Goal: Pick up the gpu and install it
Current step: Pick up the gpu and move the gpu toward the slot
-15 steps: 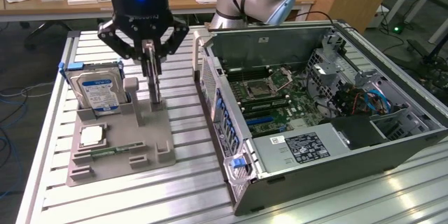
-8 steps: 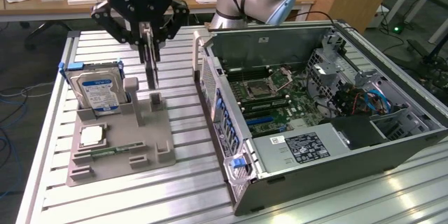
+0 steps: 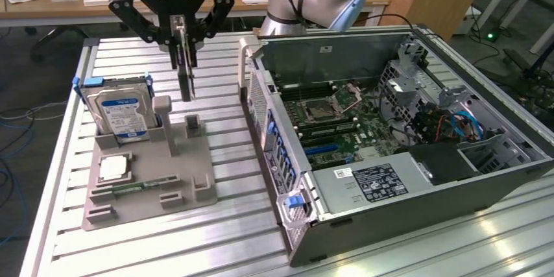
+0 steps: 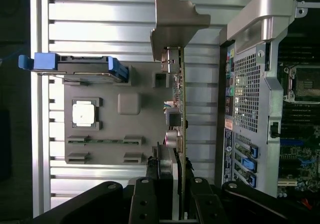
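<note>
My gripper (image 3: 181,47) is shut on the gpu (image 3: 185,77), a thin dark card that hangs on edge, lifted clear above the grey parts holder (image 3: 186,167). In the wrist view the gpu (image 4: 176,114) shows edge-on between my fingers (image 4: 142,199), with its silver end bracket (image 4: 175,21) at the far end. The card hangs between the holder and the open computer case (image 3: 390,134), slightly over the holder's case-side edge.
A hard drive (image 3: 126,111) with a blue-white label stands upright in the holder at the exterior view's left. A square chip (image 3: 114,168) and a narrow green memory stick (image 3: 139,186) lie on the holder. The case's lid handle (image 4: 260,18) rises near the card.
</note>
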`<state>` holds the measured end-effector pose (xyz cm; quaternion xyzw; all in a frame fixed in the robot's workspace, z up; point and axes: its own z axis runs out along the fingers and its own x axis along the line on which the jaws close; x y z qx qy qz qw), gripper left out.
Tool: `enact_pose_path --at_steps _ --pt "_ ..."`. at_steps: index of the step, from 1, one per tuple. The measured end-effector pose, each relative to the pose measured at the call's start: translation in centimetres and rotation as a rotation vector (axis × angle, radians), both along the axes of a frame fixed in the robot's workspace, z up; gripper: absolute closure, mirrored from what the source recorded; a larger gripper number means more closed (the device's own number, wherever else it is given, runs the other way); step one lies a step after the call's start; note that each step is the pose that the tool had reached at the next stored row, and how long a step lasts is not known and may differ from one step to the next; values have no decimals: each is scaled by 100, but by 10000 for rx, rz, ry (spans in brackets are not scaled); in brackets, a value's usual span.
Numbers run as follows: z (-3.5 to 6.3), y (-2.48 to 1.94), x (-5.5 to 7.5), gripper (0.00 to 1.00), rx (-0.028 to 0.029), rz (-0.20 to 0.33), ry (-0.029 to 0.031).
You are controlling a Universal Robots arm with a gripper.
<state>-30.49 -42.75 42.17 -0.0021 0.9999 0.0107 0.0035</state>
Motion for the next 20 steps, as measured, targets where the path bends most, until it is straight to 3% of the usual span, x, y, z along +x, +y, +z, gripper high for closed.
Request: enact_pose_path --at_steps 2,4,5,12,20 --pt "1 0 1 72 -18 2 1" --pt "1 -1 1 72 -99 1 2" --pt "1 -1 1 72 -109 2 1" --pt "1 0 25 72 -105 0 1" --pt "0 0 254 72 -102 0 2"
